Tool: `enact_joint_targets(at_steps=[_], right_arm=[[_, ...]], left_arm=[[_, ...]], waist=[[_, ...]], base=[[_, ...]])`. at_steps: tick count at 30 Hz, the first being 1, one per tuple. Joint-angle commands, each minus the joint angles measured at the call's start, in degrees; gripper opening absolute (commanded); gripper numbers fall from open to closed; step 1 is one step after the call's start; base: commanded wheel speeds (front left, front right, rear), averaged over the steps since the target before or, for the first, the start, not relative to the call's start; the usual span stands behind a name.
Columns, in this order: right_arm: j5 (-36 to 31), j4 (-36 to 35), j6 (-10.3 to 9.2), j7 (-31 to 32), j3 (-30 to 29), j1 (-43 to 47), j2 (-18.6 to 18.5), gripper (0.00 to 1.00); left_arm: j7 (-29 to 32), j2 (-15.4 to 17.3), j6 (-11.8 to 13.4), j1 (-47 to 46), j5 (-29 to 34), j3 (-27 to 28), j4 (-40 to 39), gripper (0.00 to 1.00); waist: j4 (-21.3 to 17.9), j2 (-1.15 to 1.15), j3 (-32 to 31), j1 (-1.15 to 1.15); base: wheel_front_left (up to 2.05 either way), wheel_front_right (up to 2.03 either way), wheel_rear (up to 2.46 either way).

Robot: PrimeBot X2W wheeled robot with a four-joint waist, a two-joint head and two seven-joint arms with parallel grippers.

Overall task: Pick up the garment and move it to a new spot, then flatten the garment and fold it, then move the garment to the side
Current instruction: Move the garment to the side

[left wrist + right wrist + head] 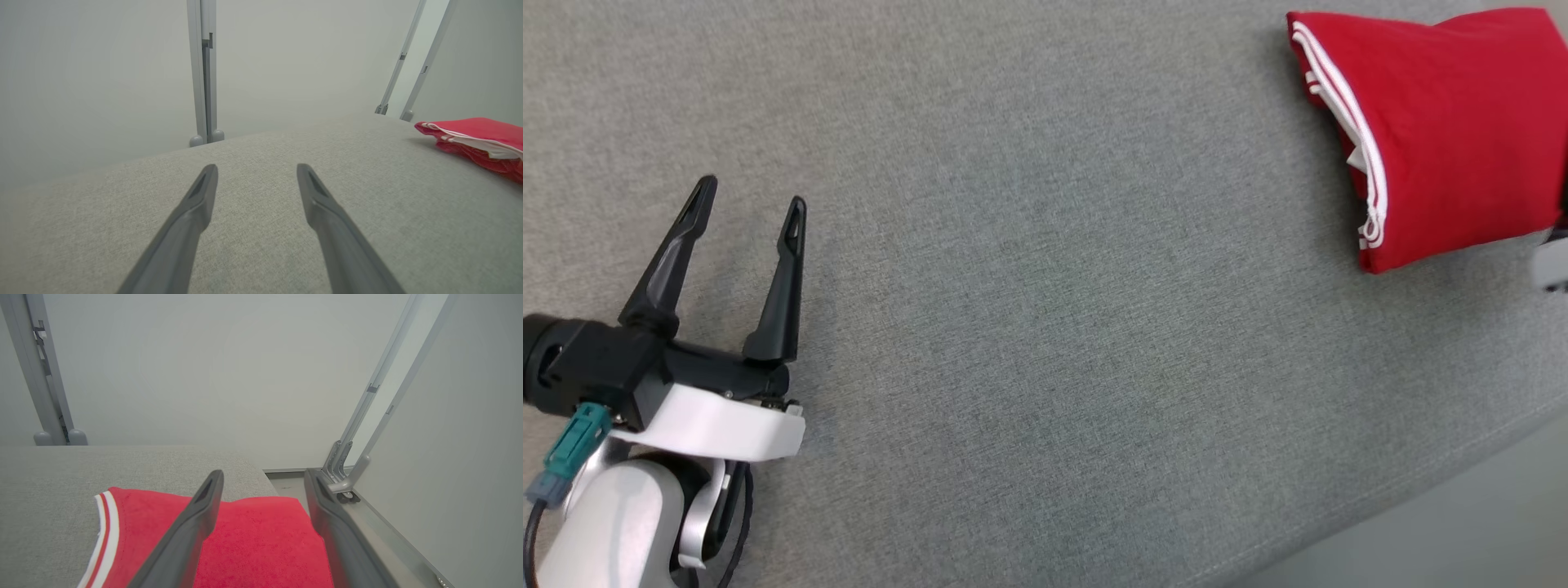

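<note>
A: Home or lab?
B: Looks like a robot test lab: bare pale walls (204,355), grey metal frame posts (203,73), a worktop (1045,286) covered in plain grey fabric, and a smooth grey floor (1486,523) beside it.

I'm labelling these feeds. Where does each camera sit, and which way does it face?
Head view: on the head, looking down at the grey fabric surface; left claw lower left, folded red garment upper right.
Left wrist view: left wrist, along the open left claw across that surface toward a pale wall.
Right wrist view: right wrist, along the open right claw over the garment.
Shared: all three show the garment.
</note>
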Motion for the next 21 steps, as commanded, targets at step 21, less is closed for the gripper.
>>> enact_joint_targets(at_steps=[21], right_arm=[[0.0, -18.5, -0.01, 2.0, 10.9, 21.6, 8.8, 1.0]], left_arm=[[-7.4, -6.5, 3.6, 12.0, -7.1, 3.5, 5.9, 1.0]], waist=[[13.7, 0.0, -17.1, 0.0]], base=[[0.0, 0.0, 0.0]])
